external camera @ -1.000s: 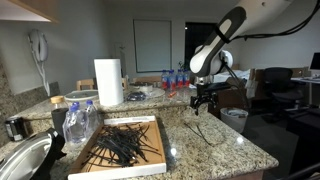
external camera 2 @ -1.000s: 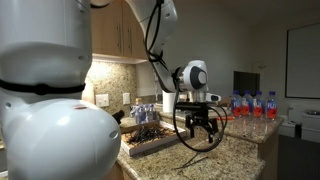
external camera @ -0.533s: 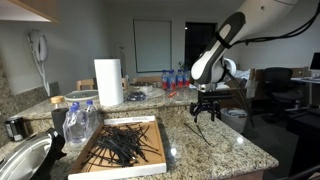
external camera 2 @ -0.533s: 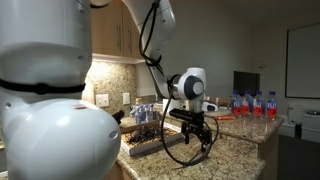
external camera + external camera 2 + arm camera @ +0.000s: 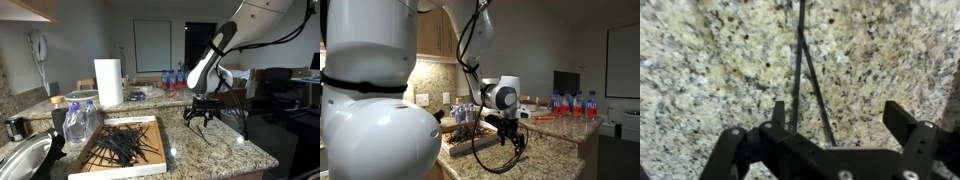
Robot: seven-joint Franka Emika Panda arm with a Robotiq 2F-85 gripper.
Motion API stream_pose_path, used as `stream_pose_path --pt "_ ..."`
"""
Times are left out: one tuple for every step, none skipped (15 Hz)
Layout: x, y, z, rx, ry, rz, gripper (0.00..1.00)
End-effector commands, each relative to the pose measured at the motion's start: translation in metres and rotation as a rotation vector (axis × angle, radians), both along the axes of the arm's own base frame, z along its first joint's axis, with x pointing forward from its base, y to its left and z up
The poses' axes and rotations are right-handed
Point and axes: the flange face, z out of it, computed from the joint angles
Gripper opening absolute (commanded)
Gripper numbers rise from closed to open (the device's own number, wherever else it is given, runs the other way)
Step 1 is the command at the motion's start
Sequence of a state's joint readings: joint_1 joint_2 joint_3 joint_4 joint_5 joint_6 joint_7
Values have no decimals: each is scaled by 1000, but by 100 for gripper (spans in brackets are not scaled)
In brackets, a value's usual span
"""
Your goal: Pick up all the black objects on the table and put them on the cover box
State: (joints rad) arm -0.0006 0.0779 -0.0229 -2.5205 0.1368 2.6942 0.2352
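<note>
Black cable ties [image 5: 125,145] mostly sat piled in the cover box [image 5: 115,172], so we judged the job nearly done. Two stray ties [image 5: 800,70] lay crossed on the granite counter [image 5: 710,60], well apart from the box. We had the gripper [image 5: 837,108] hovering over them, likely lining up a pick. Fingers [image 5: 902,118] were spread fully wide, holding nothing, with no contact we could see.

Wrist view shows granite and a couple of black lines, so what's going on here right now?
The robot's gripper hangs open low over the granite counter, above two thin black strips lying loose there. It grips nothing yet. A pile of black strips already lies in the cardboard cover box further along the counter.
</note>
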Motion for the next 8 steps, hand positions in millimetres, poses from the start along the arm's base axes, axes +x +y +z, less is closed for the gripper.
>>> stream_pose_path --pt "8 12 -2 -26 -94 45 100" --pt "12 10 -3 -31 -102 44 100" --pt "15 7 -5 -36 -109 44 100" --pt "16 4 -8 -41 -107 46 100" --pt "16 3 -10 -46 -110 50 100" --pt "16 1 -12 -55 -117 56 100" --pt "18 -1 -14 -55 -117 56 100" --pt "19 -4 -16 -59 -116 53 100"
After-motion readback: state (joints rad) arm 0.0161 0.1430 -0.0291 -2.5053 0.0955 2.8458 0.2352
